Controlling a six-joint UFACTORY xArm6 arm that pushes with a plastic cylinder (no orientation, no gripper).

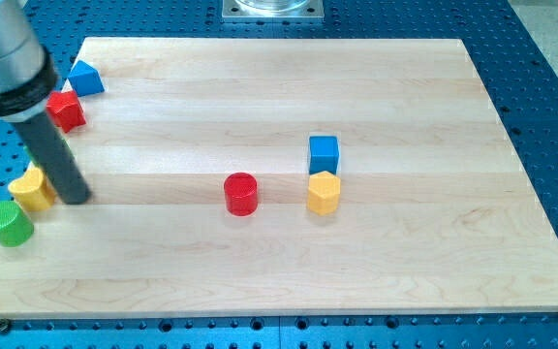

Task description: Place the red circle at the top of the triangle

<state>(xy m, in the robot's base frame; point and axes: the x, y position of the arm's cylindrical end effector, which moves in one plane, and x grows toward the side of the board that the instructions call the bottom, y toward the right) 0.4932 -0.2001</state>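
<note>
Camera view, the only one. Pale wooden desk (279, 262) on a blue perforated base.

My tip (76, 199) sits at the view's left, low on the board, just right of a yellow block (32, 188) whose shape I cannot make out; whether they touch I cannot tell. Below-left of that, a green plastic cylinder (8, 223) stands near the desk's corner. No pincer on this rig, only the straight dark rod, so there is nothing to read as apart or together.

Red plastic cylinder, the task's red circle (241, 193): upright near the board's middle, well apart from my tip, with bare wood between them.

Blue plastic triangle-like block (85, 78): at the view's upper left, close to the desk's edge. Just below-left of it, a red block of irregular, star-like shape (66, 111), near or touching; can't say which.

Right of centre: a blue plastic cube (324, 153) with a yellow hexagonal block (324, 193) directly below it, the two touching or nearly so. The yellow hexagon is just right of the red circle, a gap between.

Progress, as I judge it: nothing of the placement is done. The red circle is far from the triangle and well to its lower right. Left to do: bring my tip round to the circle's right side, then push it up and leftward across the board to land above the triangle, where little board remains before the edge.
</note>
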